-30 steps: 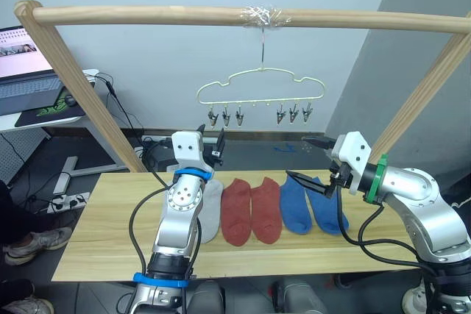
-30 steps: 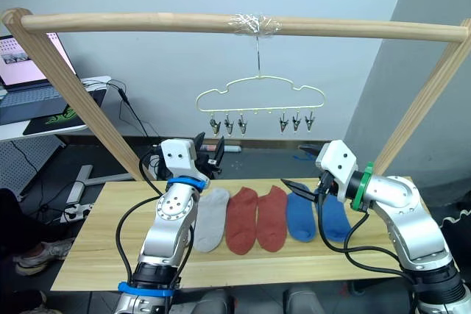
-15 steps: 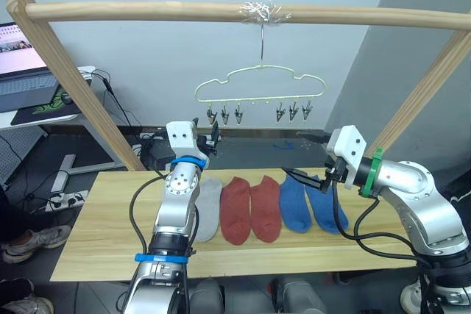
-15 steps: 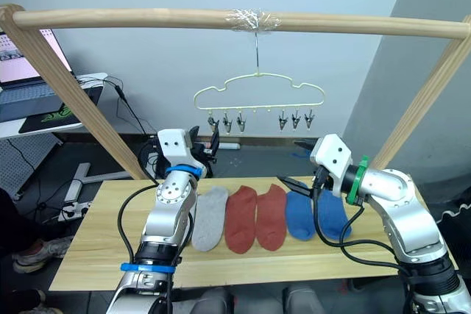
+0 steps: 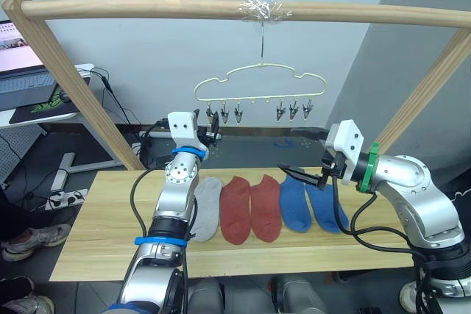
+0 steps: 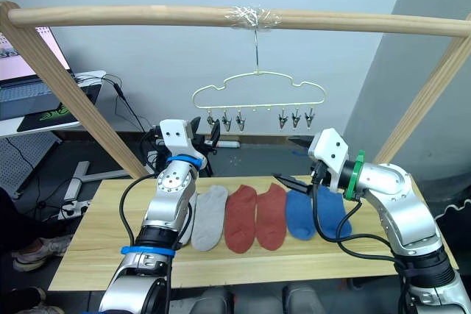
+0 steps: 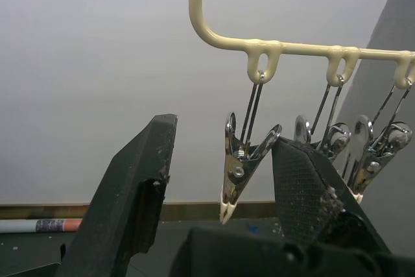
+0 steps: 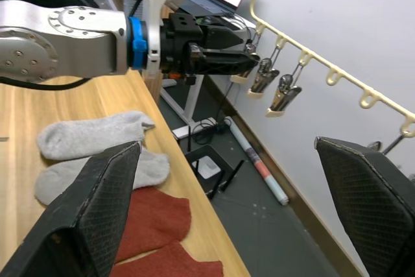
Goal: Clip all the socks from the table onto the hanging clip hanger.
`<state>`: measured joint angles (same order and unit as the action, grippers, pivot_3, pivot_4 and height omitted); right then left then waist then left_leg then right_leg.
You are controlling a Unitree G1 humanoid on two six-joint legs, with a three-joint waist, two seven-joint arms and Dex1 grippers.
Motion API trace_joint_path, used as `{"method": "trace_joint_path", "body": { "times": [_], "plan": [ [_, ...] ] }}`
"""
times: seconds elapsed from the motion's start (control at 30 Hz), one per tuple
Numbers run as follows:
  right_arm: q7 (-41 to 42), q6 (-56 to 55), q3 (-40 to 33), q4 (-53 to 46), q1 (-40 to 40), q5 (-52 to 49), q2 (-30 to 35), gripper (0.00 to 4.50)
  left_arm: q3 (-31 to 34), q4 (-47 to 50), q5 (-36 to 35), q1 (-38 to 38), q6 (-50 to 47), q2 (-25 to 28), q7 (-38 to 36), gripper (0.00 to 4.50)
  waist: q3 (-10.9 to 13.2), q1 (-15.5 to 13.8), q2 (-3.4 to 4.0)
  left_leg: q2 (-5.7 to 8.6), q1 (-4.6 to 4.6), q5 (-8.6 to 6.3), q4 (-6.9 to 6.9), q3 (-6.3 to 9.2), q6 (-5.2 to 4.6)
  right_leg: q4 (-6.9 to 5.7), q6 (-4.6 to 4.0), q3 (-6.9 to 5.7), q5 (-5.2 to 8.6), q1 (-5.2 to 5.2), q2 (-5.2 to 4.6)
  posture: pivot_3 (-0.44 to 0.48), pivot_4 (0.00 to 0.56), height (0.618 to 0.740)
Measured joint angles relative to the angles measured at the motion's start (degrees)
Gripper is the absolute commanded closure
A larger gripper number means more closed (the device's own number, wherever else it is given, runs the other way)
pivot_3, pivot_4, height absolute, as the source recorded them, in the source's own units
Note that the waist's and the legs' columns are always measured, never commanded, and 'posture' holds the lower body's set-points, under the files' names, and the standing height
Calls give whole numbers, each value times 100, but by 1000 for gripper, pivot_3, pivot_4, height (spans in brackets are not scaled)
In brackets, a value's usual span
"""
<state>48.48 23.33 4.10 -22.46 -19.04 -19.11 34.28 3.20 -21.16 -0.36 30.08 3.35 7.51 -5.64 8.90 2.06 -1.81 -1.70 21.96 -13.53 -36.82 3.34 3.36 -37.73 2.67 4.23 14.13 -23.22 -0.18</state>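
In the left eye view, the clip hanger (image 5: 259, 86) hangs by its hook from the wooden frame pole (image 5: 235, 11), above the far edge of the desk (image 5: 96, 233). On the desk, below the hanger, the socks lie side by side: two grey socks (image 5: 209, 207), two rust red socks (image 5: 250, 209) and two blue socks (image 5: 309, 205). The left pincer (image 5: 210, 129) is raised at the hanger's leftmost clip (image 5: 211, 115). The right pincer (image 5: 303, 154) hovers above the blue socks, spread wide and empty.

In the left wrist view, the left pincer (image 7: 224, 189) stands wide, its two black fingers (image 7: 133, 192) on either side of the hanger's end clip (image 7: 237, 167), not pressing it. Two more clips (image 7: 353, 157) hang just beyond.

In the right wrist view, the right pincer (image 8: 237, 215) gapes wide with nothing between its fingers. Beyond it two grey socks (image 8: 97, 150) lie on the desk beside the red pair, below the hanger.
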Motion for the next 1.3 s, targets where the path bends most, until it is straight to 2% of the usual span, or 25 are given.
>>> {"method": "trace_joint_path", "body": {
  "times": [0.77, 0.87, 1.03, 1.1, 1.17, 1.3],
  "plan": [
    [13, 96, 7, 37, -163, -25, -76, 0, -3, -442, 25, 332, 237, -89, 146, 1889, 4, 4, 0, 0, 4, -1, 2, 1, 1, 5, 2, -3, -1, -2, 0, -56, 135, 737],
    [13, 96, 7, 39, -164, -25, -85, 0, -7, -472, 40, 335, 238, -88, 155, 2466, 4, 4, 0, 0, 4, -1, 2, 1, 1, 6, 2, -3, -1, -2, 0, -56, 135, 737],
    [12, 96, 7, 107, -164, -26, -100, 0, -7, -474, 40, 335, 260, -88, 158, 3949, 4, 4, 0, 0, 4, -1, 2, 1, 1, 6, 2, -2, -1, -2, 0, -55, 137, 737],
    [11, 96, 6, 118, -164, -26, -101, 0, -7, -474, 41, 334, 285, -88, 160, 4287, 4, 5, 0, 0, 4, -1, 2, 1, 1, 6, 2, -3, -1, -2, 0, -55, 137, 737],
    [9, 96, 6, 119, -164, -27, -101, 0, -7, -473, 44, 335, 312, -88, 164, 4492, 4, 5, 0, 0, 4, -1, 3, 1, 2, 6, 2, -3, -1, -2, 0, -49, 139, 737],
    [-20, 159, 2, 114, -143, -57, -101, 0, -7, -461, 45, 332, 322, -81, 167, 4492, 4, 4, -1, 0, 5, -1, 3, 2, 2, 7, 2, -3, -1, -2, 0, -49, 139, 737]
  ]
}}
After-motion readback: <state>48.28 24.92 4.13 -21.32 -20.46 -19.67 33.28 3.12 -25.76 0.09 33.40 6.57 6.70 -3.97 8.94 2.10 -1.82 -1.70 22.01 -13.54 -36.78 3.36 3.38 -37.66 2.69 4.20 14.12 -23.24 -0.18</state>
